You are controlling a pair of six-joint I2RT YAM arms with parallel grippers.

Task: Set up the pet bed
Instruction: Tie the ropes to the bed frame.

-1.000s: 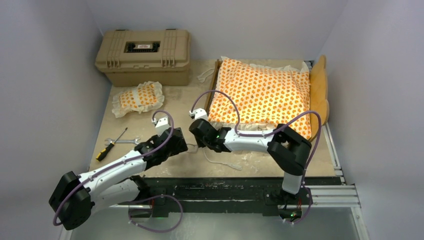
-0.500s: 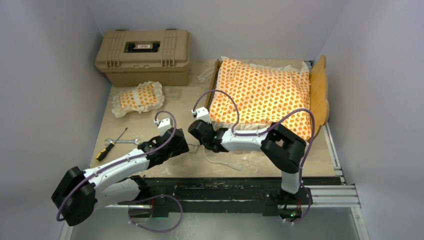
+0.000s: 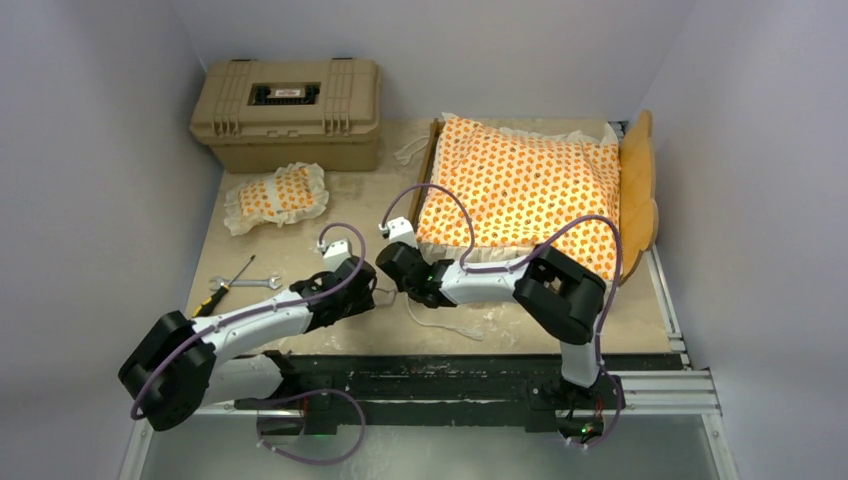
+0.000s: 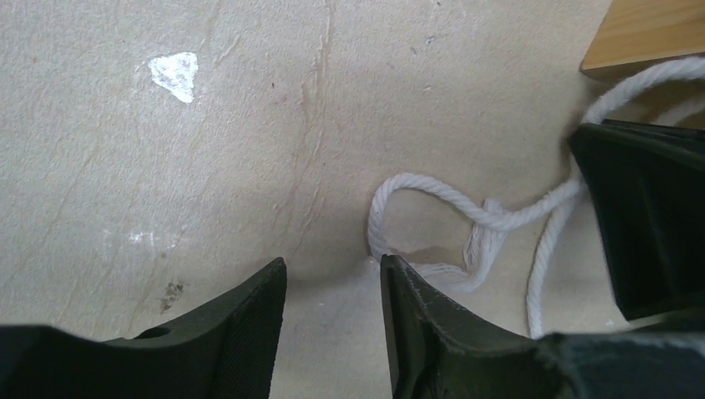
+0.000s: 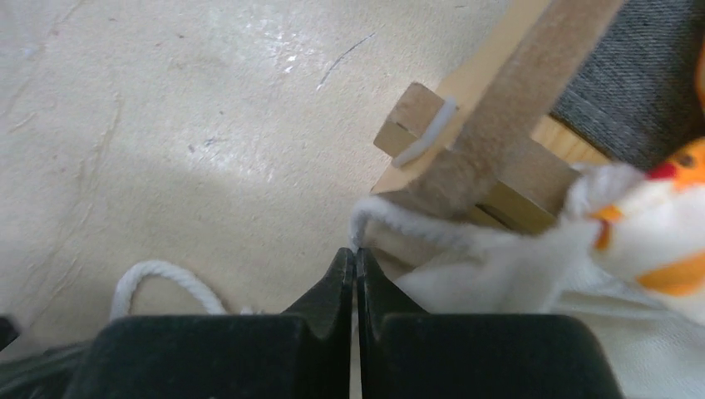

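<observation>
Tightly, the right pincer [image 5: 356, 254] clamps the white cord [image 4: 432, 191]; the left pincer [image 4: 332, 266] gapes, empty.

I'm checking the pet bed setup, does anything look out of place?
Yes. The small pillow lies on the table by the hard case, not on the mattress, and a white cord trails loose from the bed frame corner.
</observation>
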